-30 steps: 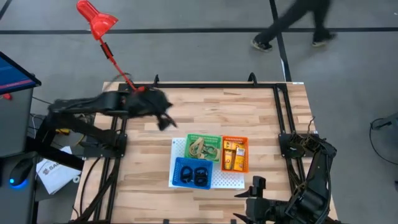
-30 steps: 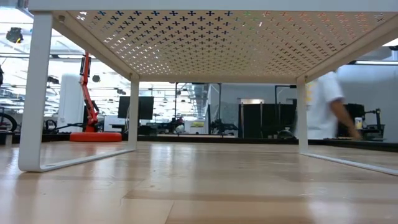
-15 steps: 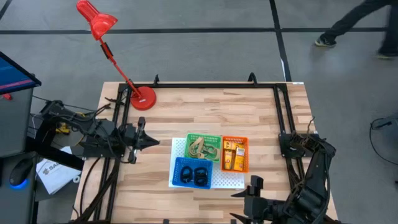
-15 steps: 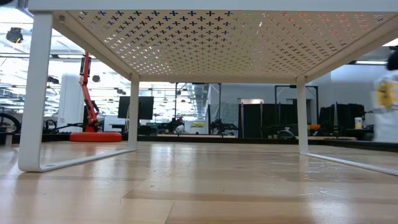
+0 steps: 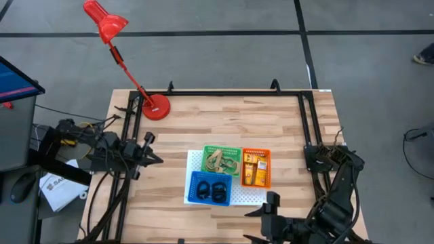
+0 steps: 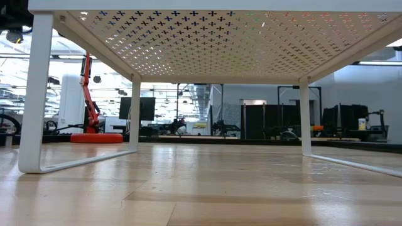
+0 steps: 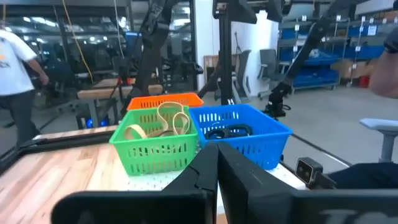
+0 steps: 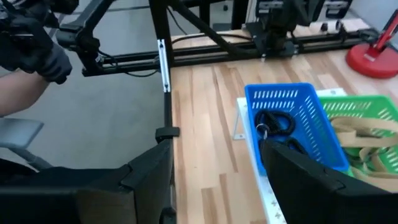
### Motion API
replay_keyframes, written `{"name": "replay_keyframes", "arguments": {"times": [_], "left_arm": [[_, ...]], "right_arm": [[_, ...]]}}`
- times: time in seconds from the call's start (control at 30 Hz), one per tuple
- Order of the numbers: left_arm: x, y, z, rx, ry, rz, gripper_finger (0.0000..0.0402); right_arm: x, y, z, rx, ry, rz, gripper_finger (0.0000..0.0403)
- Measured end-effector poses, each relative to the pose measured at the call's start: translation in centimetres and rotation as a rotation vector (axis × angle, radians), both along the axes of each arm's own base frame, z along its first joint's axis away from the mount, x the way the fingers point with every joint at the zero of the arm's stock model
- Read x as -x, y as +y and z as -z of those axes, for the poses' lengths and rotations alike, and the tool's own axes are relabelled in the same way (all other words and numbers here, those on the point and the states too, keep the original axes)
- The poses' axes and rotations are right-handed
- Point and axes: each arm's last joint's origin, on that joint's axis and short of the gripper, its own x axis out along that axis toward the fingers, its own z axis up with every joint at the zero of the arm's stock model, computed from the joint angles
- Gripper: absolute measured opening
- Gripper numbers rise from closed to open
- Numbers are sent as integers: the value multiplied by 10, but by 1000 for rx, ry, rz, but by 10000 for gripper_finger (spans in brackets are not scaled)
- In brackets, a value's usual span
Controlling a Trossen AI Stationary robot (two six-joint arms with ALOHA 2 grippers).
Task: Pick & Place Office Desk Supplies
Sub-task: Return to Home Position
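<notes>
Three small trays stand on a white perforated board (image 5: pixel 247 197) at mid-table. The green tray (image 5: pixel 222 160) holds tan rubber bands (image 7: pixel 163 122), the orange tray (image 5: pixel 255 167) holds yellow blocks, and the blue tray (image 5: pixel 209 188) holds black rings (image 8: pixel 273 122). My left gripper (image 5: pixel 158 161) is shut and empty at the table's left edge, level and pointing at the trays (image 7: pixel 216 167). My right gripper (image 5: pixel 262 218) hangs open and empty at the near edge, right of the blue tray (image 8: pixel 217 171). Part of my left gripper shows in the low view's top left corner.
A red desk lamp stands with its base (image 5: pixel 156 107) at the far left corner. Black rails (image 5: pixel 306 122) run along the table's edges. The low view looks under the white board (image 6: pixel 207 37), which stands on legs. Bare wood (image 5: pixel 271 122) lies beyond the trays.
My left gripper has drawn back from beside the lamp base toward the table's left edge, gone down and nearer, and tipped from pointing down to level, staying shut. A person walking beyond the far edge has gone right, with only a foot still in the high view.
</notes>
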Motion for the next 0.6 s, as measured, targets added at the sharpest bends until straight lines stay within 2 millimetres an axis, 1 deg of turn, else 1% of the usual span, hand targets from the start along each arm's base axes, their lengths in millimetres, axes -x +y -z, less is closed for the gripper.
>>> {"name": "replay_keyframes", "arguments": {"times": [0.13,0.23,0.37,0.5,0.6], "left_arm": [[8,5,15,6,-24,-14,0],[7,6,21,-1,-14,-34,0],[5,9,24,-21,26,-79,0],[5,12,25,-23,26,-112,0],[4,15,25,-3,38,-189,1]], "right_arm": [[0,-1,0,37,-16,7,245],[1,-3,0,87,-27,33,245],[6,-11,5,187,3,85,245],[13,-23,13,279,34,184,245],[9,-30,25,352,28,261,245]]}}
